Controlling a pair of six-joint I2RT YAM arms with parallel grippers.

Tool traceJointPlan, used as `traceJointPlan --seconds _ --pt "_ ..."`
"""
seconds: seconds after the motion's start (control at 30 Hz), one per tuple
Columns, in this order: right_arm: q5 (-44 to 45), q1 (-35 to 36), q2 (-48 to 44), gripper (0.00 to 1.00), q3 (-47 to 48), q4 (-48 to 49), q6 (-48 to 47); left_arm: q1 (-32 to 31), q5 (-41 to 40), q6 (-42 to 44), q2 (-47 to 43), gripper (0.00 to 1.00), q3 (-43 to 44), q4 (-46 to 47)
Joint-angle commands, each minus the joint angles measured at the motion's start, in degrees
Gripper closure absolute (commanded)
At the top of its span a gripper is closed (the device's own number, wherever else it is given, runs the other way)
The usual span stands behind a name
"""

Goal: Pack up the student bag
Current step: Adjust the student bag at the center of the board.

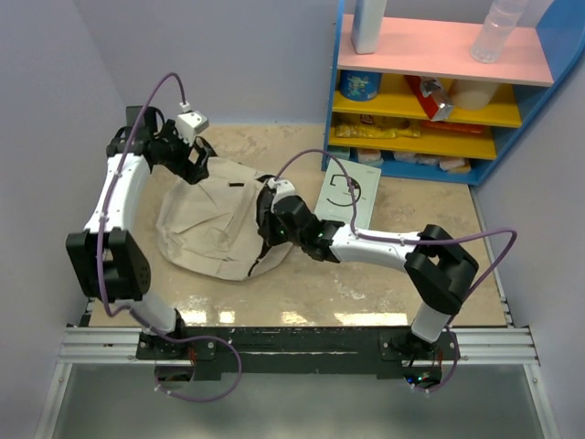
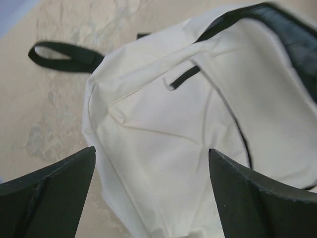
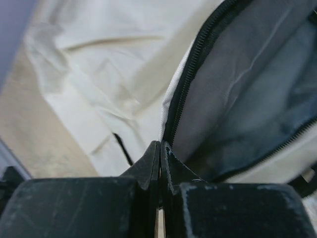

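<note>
Opening work is occupying both arms. The student bag [image 1: 206, 224] is lying left of the counter's [image 1: 366, 293] centre, its mouth facing 3 o'clock. The right end effector [image 3: 159, 148], fingers together, is pinching the zippered rim [image 3: 190, 79] and holding the mouth agape, grey lining [image 3: 247, 89] showing. The left end effector [image 2: 152, 151], fingers wide apart and gripping nothing, is hovering over the bag's 11 o'clock corner. A flat pale book [image 1: 352, 197] is lying at the bag's 3 o'clock. The next move probably calls for the left arm taking a second hold on the rim, or fetching that book.
</note>
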Motion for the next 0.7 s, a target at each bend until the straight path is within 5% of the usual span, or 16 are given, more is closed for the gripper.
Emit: traceJointPlan --seconds 0.0,0.33,0.67 --pt "-5.5 0.2 -1.8 1.00 6.7 7.5 2.5 -1.3 9.8 -2.5 -6.9 0.00 -6.2 -2.7" --pt "-6.2 2.3 0.6 1.00 7.6 11.0 2.7 -3.5 19.1 -11.2 0.3 0.00 -8.8 -0.2" --pt "-6.5 2.4 2.8 1.00 9.0 10.4 1.7 -3.7 24.8 -14.1 -2.2 0.00 -7.9 1.3"
